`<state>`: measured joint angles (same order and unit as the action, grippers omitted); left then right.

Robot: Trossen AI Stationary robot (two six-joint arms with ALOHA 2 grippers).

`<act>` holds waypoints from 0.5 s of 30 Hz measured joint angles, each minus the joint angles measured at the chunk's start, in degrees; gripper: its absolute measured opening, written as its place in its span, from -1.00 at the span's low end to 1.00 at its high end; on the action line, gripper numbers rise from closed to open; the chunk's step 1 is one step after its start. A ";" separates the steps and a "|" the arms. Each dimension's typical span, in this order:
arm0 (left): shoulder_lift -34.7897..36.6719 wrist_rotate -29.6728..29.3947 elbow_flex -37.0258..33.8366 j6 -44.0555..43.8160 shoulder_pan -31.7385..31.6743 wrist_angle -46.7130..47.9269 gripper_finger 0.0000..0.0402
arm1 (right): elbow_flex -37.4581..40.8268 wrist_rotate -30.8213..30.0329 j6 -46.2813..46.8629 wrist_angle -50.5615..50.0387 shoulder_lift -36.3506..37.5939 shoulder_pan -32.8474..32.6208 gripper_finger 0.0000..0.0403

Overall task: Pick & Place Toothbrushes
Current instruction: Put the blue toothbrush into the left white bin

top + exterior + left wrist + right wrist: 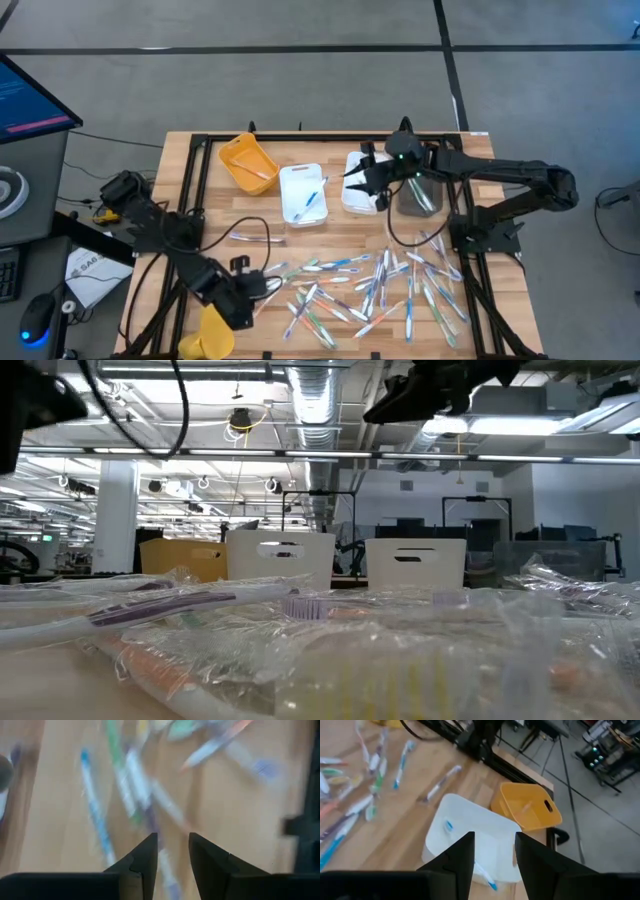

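Many toothbrushes [370, 290] lie flat and scattered over the near middle and right of the wooden table; one more [250, 237] lies alone farther left. My left gripper [268, 288] hangs open over the pile's left edge, pointing steeply down, with blurred toothbrushes [135, 785] under its fingers [173, 852]. My right gripper [352, 180] is open above the far row of trays. It looks down on a white tray [470, 815] in which a blue-and-white toothbrush lies.
Along the far side stand a yellow tray [248, 163], a white tray [303, 193], a second white tray [355, 195] and a grey tray [415, 195]. A yellow object [212, 330] sits at the near left edge. Black frame rails [190, 180] border the table.
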<state>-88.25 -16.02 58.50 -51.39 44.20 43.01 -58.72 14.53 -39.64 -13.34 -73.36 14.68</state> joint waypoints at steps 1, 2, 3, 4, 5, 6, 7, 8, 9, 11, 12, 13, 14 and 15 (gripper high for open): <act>0.00 0.75 -1.40 0.00 -0.28 0.14 -0.48 | 0.00 0.96 0.02 0.16 -0.02 0.28 -0.33; -0.03 1.39 -2.74 0.02 -0.57 0.39 -0.48 | -0.03 1.80 0.00 0.40 -0.30 0.43 -0.33; -0.04 1.59 -3.93 -0.03 -0.73 0.47 -0.48 | -0.08 2.16 0.00 0.84 -0.83 0.40 -0.33; -0.04 1.91 -5.11 0.00 -0.78 0.34 -0.48 | -0.09 2.16 0.01 0.85 -1.30 0.33 -0.33; -0.04 2.35 -6.22 -0.01 -0.91 0.32 -0.48 | -0.03 2.16 0.00 0.40 -1.78 0.36 -0.33; -0.04 2.44 -7.19 0.02 -1.26 0.39 -0.48 | -0.02 2.17 0.00 0.49 -2.27 0.39 -0.33; -0.04 2.48 -8.10 0.02 -1.65 0.32 -0.48 | -0.05 2.17 0.00 0.79 -2.85 0.39 -0.32; 0.02 2.48 -8.82 0.04 -2.05 0.28 -0.48 | -0.05 2.17 0.01 0.68 -3.38 0.39 -0.32; 0.28 2.51 -9.54 0.19 -2.48 0.08 -0.48 | -0.04 2.16 0.02 0.60 -3.97 0.39 -0.32; 0.78 2.48 -10.76 1.35 -3.39 -1.46 -0.48 | -0.04 2.14 0.04 0.58 -5.10 0.37 -0.32; 0.77 2.46 -11.24 1.78 -3.75 -2.41 -0.48 | -0.04 2.12 0.30 0.60 -5.60 0.35 -0.33; 0.76 2.49 -11.66 2.46 -4.05 -2.62 -0.48 | -0.04 2.12 0.80 0.43 -6.01 0.35 -0.33; 0.76 2.56 -11.99 3.18 -4.34 -2.42 -0.48 | -0.04 2.12 1.50 0.39 -6.53 0.28 -0.33; 0.76 2.81 -12.28 3.74 -4.66 -2.51 -0.48 | -0.04 2.09 2.33 0.56 -7.01 0.00 -0.34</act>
<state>-87.48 -13.21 46.22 -47.65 39.55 40.49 -58.76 16.62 -37.31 -12.78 -80.37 14.68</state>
